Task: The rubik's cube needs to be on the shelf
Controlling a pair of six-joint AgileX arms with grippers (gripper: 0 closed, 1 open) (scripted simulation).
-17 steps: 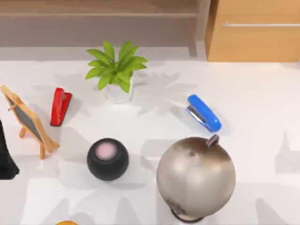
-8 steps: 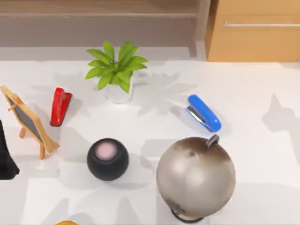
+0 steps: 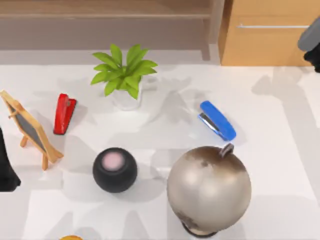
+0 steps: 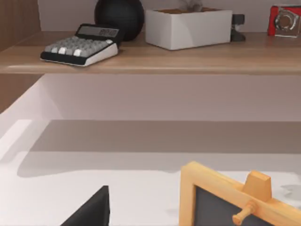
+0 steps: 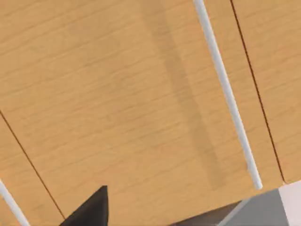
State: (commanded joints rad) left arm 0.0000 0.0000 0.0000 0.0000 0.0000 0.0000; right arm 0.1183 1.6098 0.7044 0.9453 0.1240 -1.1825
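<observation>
Top view puts your right arm (image 3: pixel 311 42) at the drawer unit (image 3: pixel 270 45), left arm (image 3: pixel 6 170) at the table's left edge; finger states unreadable.

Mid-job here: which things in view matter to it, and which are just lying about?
Job: shelf; right arm, up by the drawer unit.
Lying about: plant, red stapler, blue stapler, globe, black ball, chalkboard easel, calculator on the shelf; left arm parked at the table's left edge.
</observation>
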